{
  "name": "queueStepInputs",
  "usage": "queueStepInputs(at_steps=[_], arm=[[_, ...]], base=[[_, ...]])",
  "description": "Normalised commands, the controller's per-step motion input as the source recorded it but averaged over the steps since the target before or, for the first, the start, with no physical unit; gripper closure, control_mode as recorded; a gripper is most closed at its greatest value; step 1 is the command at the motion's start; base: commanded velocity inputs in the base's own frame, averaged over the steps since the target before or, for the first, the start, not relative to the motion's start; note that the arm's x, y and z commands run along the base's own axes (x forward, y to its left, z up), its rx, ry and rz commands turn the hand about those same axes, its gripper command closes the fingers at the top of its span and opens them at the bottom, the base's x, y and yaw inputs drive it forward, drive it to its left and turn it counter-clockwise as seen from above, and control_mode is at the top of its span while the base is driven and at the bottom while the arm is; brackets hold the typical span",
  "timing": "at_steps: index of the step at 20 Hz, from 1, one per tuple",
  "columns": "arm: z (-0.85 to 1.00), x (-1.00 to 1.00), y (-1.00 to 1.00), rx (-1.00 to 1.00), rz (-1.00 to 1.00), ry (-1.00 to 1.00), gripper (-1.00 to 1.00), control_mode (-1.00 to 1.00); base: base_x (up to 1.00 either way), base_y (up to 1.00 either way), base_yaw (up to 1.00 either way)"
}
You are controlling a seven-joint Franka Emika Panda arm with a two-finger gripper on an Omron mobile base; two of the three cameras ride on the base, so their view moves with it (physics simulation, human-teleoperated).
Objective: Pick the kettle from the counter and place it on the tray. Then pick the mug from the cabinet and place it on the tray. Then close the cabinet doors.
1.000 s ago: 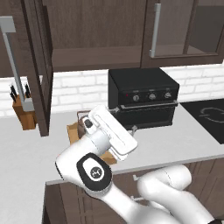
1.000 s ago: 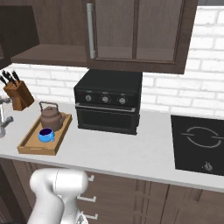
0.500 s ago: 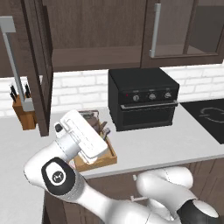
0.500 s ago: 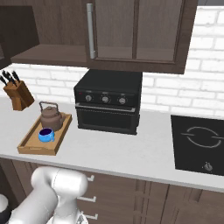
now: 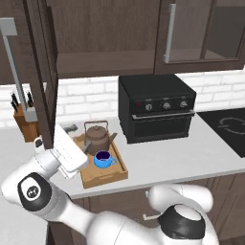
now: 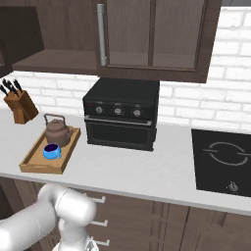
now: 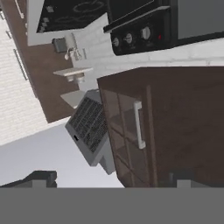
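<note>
The dark-brown kettle (image 5: 97,137) (image 6: 56,130) and the small blue mug (image 5: 103,159) (image 6: 50,151) both stand on the light-wood tray (image 5: 118,168) (image 6: 43,165) on the counter (image 5: 191,153) (image 6: 147,166). Above, the cabinet (image 5: 105,60) shows its bare shelf. One of the cabinet doors (image 5: 42,72) stands swung out at the left, and the door with the bar handle (image 5: 168,33) (image 6: 101,34) is shut. My white hand (image 5: 67,152) hangs just left of the tray, below the open door. My gripper (image 7: 111,179) is open and holds nothing.
A black oven (image 5: 158,112) (image 6: 122,117) stands right of the tray, with a cooktop (image 6: 223,157) further right. A knife block (image 5: 24,122) (image 6: 19,105) sits at the back left. The hand view, rolled over, looks at a dark cabinet door with a light handle (image 7: 139,124).
My arm has swung left and down, carrying the hand from in front of the tray to its left side. Kettle and mug have stayed on the tray.
</note>
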Motion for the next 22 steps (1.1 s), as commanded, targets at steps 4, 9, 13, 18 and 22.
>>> queueStepInputs(at_steps=[4,9,13,18,22], arm=[[-0.15,0.4,0.63,-0.01,0.0,0.04,-1.0,-1.0],[-0.07,0.33,0.62,-0.02,0.0,0.05,-1.0,-1.0],[-0.18,0.37,0.63,-0.06,0.0,0.07,-1.0,-1.0],[-0.21,0.42,0.4,-0.08,0.0,0.03,-1.0,-1.0],[-0.03,0.24,0.24,-0.2,0.0,0.0,-1.0,-1.0]], base=[[0.0,0.0,0.0],[0.0,0.0,0.0],[0.0,0.0,0.0],[0.0,0.0,0.0],[0.0,0.0,0.0]])
